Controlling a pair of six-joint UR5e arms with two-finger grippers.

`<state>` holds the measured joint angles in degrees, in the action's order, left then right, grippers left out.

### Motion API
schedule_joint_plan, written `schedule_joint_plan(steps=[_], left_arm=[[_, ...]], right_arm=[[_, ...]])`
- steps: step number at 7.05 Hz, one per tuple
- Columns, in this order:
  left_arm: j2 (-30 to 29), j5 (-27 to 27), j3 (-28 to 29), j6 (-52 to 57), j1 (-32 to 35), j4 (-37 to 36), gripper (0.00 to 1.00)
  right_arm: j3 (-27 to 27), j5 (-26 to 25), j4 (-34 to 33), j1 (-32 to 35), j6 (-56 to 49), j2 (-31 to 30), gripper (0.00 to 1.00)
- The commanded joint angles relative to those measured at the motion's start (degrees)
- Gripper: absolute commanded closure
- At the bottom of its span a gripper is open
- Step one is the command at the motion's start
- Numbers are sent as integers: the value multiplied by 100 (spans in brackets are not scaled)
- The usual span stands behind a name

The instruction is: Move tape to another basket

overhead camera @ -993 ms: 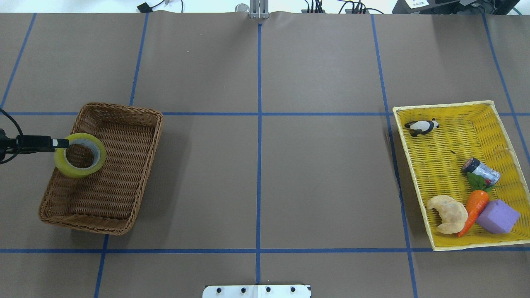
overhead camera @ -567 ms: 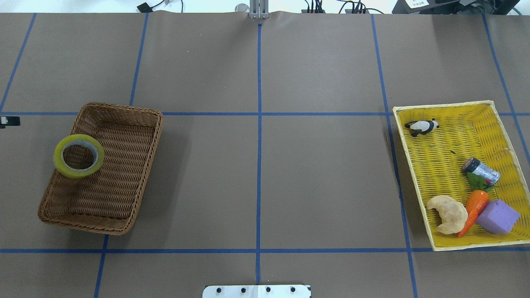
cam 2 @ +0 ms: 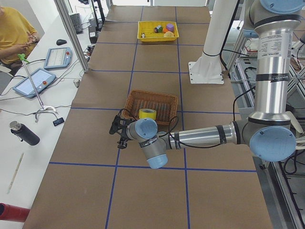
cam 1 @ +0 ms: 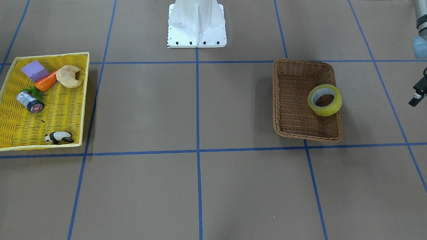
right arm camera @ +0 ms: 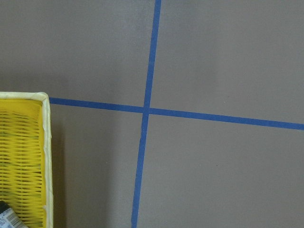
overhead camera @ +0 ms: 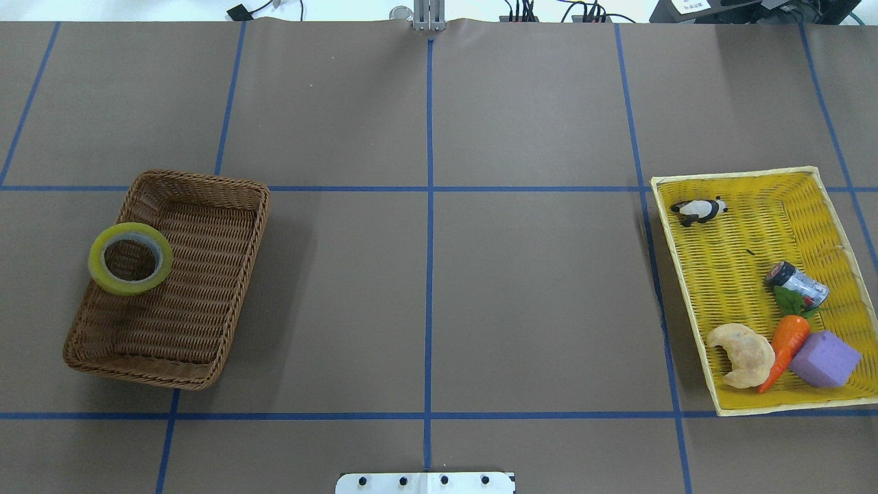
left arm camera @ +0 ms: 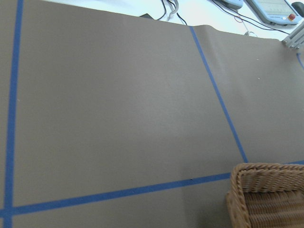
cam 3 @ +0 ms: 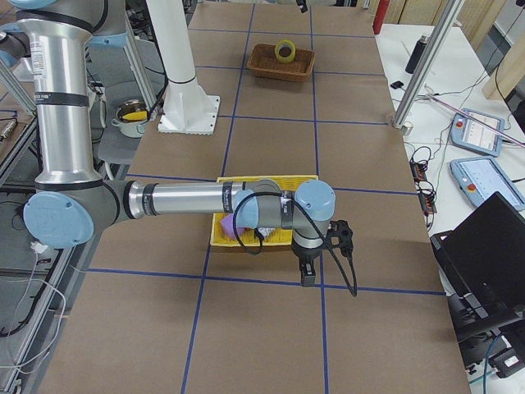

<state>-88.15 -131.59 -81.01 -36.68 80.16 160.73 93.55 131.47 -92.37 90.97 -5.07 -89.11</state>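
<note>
The tape rests tilted against the basket, on the wall at my left, overlapping the rim, with nothing gripping it. Well apart, on my right, the yellow tray holds a panda, can, carrot, croissant and purple block.

My left gripper hangs beside the basket, cut off by the front view's edge, so I cannot tell its spread. My right gripper shows only from the side, near the tray, and I cannot judge it either. The overhead view shows neither gripper. My left wrist camera catches one basket corner.

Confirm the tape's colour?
The tape is translucent yellow-green with a pale inner core; it shows best in the exterior front-facing view.
</note>
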Motion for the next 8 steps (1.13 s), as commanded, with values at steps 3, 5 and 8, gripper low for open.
schedule_joint_plan(steps=[3, 5, 8], left_arm=[[52, 1503, -1564, 3854, 613, -4239, 1], [-123, 1356, -2153, 4327, 773, -7058, 1], [-89, -133, -2217, 4318, 947, -8568, 1]], right_arm=[[-29, 1, 9, 0, -11, -2, 0], [-47, -8, 0, 0, -11, -2, 0], [-65, -8, 0, 0, -11, -10, 0]])
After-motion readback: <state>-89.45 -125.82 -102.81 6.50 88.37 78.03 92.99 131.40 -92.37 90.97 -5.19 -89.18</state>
